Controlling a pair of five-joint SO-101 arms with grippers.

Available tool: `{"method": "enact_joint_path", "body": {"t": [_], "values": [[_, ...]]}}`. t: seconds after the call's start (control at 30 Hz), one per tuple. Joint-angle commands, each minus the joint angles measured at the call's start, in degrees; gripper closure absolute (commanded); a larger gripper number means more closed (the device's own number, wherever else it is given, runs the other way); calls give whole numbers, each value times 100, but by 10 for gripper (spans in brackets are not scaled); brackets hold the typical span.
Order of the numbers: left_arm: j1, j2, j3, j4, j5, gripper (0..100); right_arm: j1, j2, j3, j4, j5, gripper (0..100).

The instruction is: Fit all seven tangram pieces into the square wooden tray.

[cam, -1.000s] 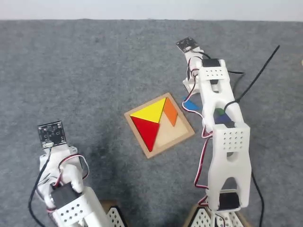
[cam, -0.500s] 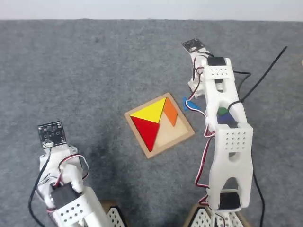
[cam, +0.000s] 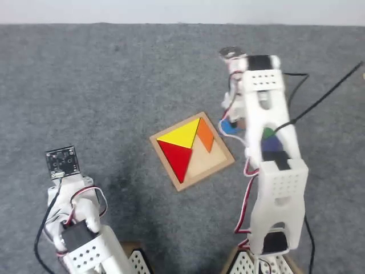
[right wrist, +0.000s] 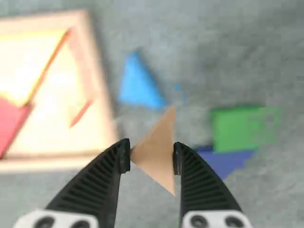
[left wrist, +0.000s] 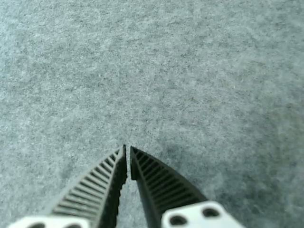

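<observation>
The square wooden tray (cam: pixel 165 165) lies mid-table with a yellow triangle (cam: pixel 182 135), a red triangle (cam: pixel 177 157) and an orange piece (cam: pixel 205 135) inside it. My right gripper (right wrist: pixel 149 154) is shut on a tan triangle (right wrist: pixel 159 152), held above the carpet just right of the tray (right wrist: pixel 97 80). Under it lie a blue triangle (right wrist: pixel 137 85), a green square (right wrist: pixel 235 128) and a dark blue piece (right wrist: pixel 228 161). The right arm hides most of the loose pieces in the high view, though the blue triangle (cam: pixel 228 127) and green square (cam: pixel 266 135) peek out. My left gripper (left wrist: pixel 127 151) is shut over bare carpet at the front left.
Grey carpet covers the whole table. The left arm (cam: pixel 74 217) stands near the front left corner, well away from the tray. Black cables trail from the right arm (cam: pixel 274 171) toward the back right. Part of the tray floor (cam: pixel 208 162) is bare wood.
The right arm has shifted toward the front and its wrist has turned, uncovering more of the blue triangle. The left arm has not moved.
</observation>
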Motion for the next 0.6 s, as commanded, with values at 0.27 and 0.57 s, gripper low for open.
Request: {"method": "enact_joint_path", "body": {"t": [0.27,0.57], "values": [[35,-44,-40,-18,-62,985,-1279,-2870,3033,-1235,-905,938],[35,-44,-40,-9,-62,985,-2035,-2976,5310,-3714,-2066,943]]}}
